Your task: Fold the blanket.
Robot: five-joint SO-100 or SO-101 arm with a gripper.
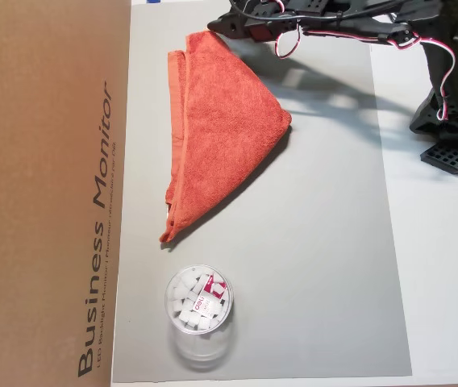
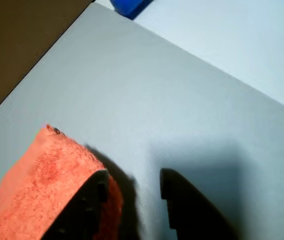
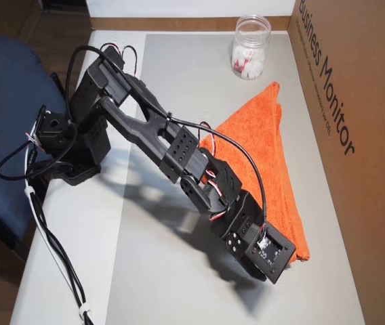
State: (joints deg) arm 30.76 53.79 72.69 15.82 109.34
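**Mia:** On the gray mat (image 1: 326, 242) I see one big brown box (image 1: 43, 193) along the side. It says "Business Monitor" on it. What else is big?

**Ben:** One black robot arm (image 3: 145, 128). It reaches out over the mat. Then comes one blanket (image 1: 221, 121). It is orange-red and fluffy.

**Mia:** Where is the blanket?

**Ben:** It lies flat on the mat, right beside the box. The overhead views show a triangle, with two layers showing along its long edge. So I think it is folded twice already, corner to corner.

**Mia:** Is the job done, then?

**Ben:** Maybe not. Two folds are there. It could take one more fold to make it smaller. I can't tell how many folds are wanted.

**Mia:** What is the claw (image 2: 132, 185) doing?

**Ben:** The wrist view shows its two fingers apart, with bare mat between them. One finger (image 2: 89, 200) is in front of the blanket's corner. I can't tell if it touches. The claw holds nothing.

**Mia:** Anything small?

**Ben:** One clear cup (image 1: 199, 310) near the blanket's far tip. It has little white bits inside. I can't count those. And one blue thing (image 2: 129, 6) at the top of the wrist view. I can't tell what it is.
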